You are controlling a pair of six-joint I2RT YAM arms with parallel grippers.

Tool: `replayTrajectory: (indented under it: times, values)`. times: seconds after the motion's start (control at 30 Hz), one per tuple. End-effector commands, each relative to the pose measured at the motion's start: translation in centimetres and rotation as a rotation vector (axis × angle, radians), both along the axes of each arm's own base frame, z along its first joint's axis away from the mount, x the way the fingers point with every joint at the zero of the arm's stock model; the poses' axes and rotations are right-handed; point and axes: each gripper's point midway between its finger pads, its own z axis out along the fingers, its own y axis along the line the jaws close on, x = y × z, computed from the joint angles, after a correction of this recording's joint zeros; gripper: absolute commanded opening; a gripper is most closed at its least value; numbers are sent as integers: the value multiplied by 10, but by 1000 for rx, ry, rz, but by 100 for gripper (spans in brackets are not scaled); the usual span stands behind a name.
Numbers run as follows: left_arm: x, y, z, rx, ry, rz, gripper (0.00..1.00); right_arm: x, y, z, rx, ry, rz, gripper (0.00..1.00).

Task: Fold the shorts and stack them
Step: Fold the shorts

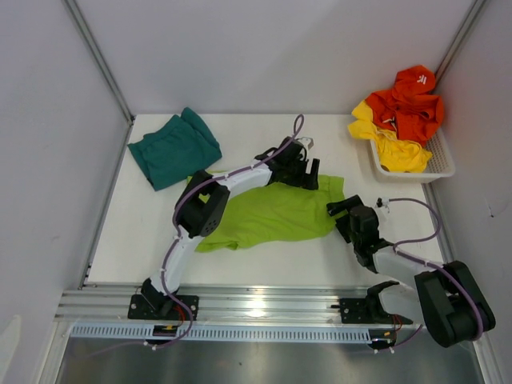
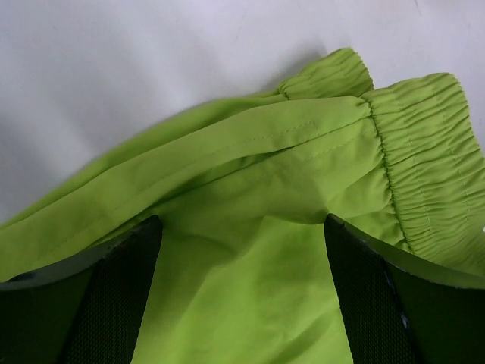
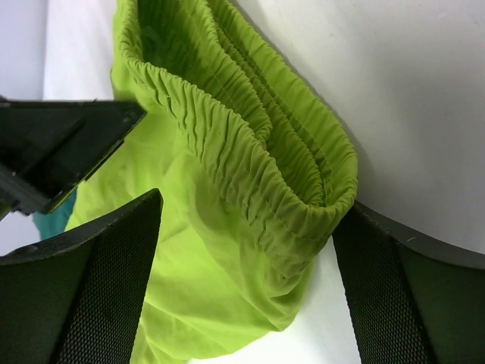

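Lime shorts [image 1: 272, 212] lay spread mid-table, teal shorts [image 1: 174, 148] at their 10 o'clock. Both jaws apart: left gripper [image 1: 300, 174] over 12 o'clock edge, right gripper [image 1: 342, 212] astride waistband at 3 o'clock, nothing clamped. Fabric looked thin, floppy, prob. slick — best pinch pt: elastic waistband.

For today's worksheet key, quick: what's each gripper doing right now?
Left gripper: open, jaws spread wide over the lime green shorts, gripping nothing.
Right gripper: open, jaws either side of the same shorts, not clamped.
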Motion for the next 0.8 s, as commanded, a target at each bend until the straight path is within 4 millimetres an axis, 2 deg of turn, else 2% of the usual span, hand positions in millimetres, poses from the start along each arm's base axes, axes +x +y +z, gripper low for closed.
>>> replayTrajectory:
  times: [0.0,0.03,0.07,0.1,0.13,0.17,0.5,0.53,0.67,0.77]
  values:
    - [2,-17,15,12,-23,-55,90,-1,2,-8,50,-3,-11,91]
    - [-3,-12,2,53,15,-58,89,0,2,-9,56,-5,-10,91]
    - [0,-15,-1,61,15,-60,89,1,3,-9,68,-11,-12,91]
    - [-1,-12,-12,88,33,-60,89,3,5,-9,83,-22,-14,92]
    - [-1,-11,-12,89,34,-60,89,3,6,-10,86,-22,-9,92]
    - [-4,-9,-20,102,46,-62,89,4,7,-11,100,-24,-11,92]
    - [-8,2,-38,162,43,-71,89,18,4,-20,149,-43,-96,88]
    - [-8,3,-39,163,42,-72,89,23,6,-17,150,-49,-96,87]
    - [-10,4,-46,178,43,-81,89,32,25,-30,129,40,-17,85]
    - [-11,6,-47,191,40,-82,89,31,16,-31,156,25,-81,87]
